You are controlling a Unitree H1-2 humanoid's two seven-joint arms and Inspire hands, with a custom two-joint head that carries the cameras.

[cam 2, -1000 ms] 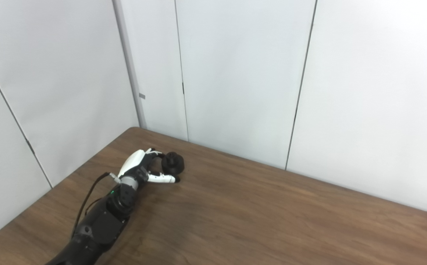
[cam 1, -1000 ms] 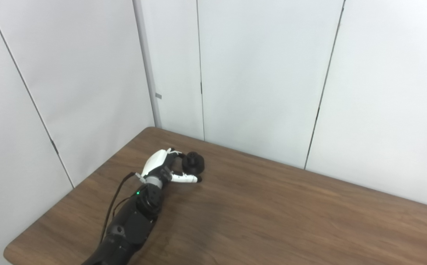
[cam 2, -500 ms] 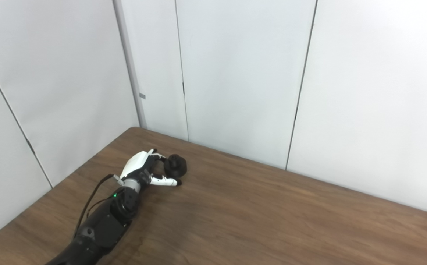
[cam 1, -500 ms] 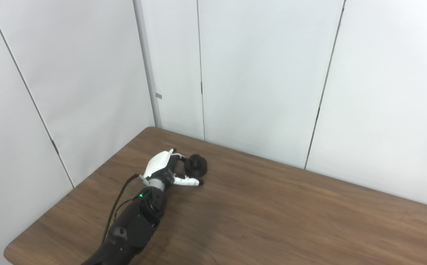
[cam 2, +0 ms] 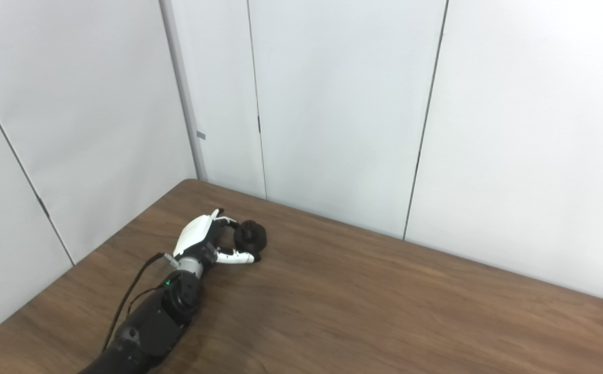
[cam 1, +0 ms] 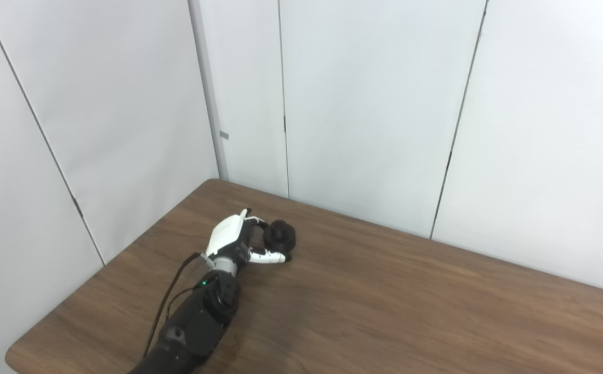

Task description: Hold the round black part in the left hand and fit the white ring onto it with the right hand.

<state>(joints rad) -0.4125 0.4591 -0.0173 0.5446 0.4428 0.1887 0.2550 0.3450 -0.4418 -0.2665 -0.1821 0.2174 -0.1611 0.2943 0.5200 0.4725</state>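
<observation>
The round black part (cam 1: 279, 236) rests on the brown table (cam 1: 384, 311) near its far left corner; it also shows in the right eye view (cam 2: 250, 236). My left hand (cam 1: 239, 240), white-backed on a black forearm, is closed round the part. Its fingers (cam 1: 256, 222) curl against the part's left side and its thumb (cam 1: 269, 256) lies along the near side at the base. The part still touches the table. No white ring is in view. My right hand is not in view.
White wall panels (cam 1: 374, 104) stand right behind the table's far edge and along its left edge. A black cable (cam 1: 169, 291) runs along my left forearm. The table's near left corner (cam 1: 13, 358) is rounded.
My left arm has moved a little back and to the right. The black part has shifted slightly right with the hand, and the thumb has drawn in closer to it.
</observation>
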